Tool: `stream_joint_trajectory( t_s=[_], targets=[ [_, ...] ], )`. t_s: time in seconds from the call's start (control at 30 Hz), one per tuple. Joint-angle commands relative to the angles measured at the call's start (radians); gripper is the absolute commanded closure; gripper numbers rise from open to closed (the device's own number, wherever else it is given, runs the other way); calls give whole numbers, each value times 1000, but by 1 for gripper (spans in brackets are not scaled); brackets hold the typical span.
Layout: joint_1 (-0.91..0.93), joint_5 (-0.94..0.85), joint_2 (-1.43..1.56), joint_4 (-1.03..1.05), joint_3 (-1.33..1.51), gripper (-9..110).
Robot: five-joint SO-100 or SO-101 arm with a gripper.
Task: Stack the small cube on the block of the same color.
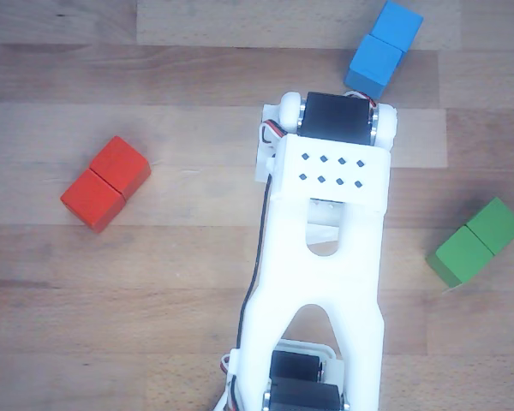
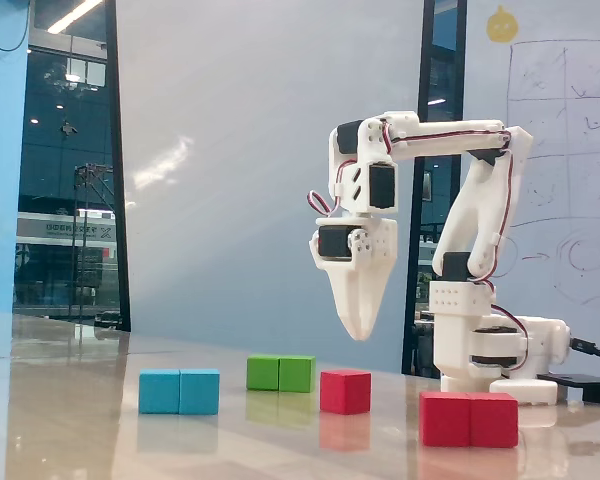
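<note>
Small cube (image 2: 345, 391) on the glossy table (image 2: 80, 420), used here as the landmark; hidden under the white arm (image 1: 325, 257) in the other view. Just behind and to the left of it in the fixed view: green block (image 2: 280, 373), standing apart from the cube. Farther left of the cube, nearer the camera: blue block (image 2: 179, 391). To the right of the cube and nearer the camera: the block (image 2: 469, 419), red, two-part with a seam down its middle, clearly apart from the cube. Behind that block, right of the cube: arm base (image 2: 490, 350).

Above the cube, well clear of it: gripper (image 2: 361, 333), pointing straight down, tips a little to the right of the cube's centre. Jaws drawn together into one narrow wedge, no gap visible between them, nothing between them.

From the other view, looking down: wooden boards, the arm filling the middle, the red block (image 1: 106, 183) lying diagonally at the left, the blue block (image 1: 384, 48) at the top right, the green block (image 1: 477, 241) at the right edge. Gripper tips not visible there.
</note>
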Motion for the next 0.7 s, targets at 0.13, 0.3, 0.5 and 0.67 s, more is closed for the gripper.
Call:
stream_joint_trajectory(
  t_s=[0.13,0.3,0.5,0.67],
  targets=[
    [-48,-6,12,14,-35,86],
    [-64,-6,12,12,-35,77],
    [-71,-6,11,-2,-29,65],
    [-63,-6,3,-9,-8,64]
  ],
)
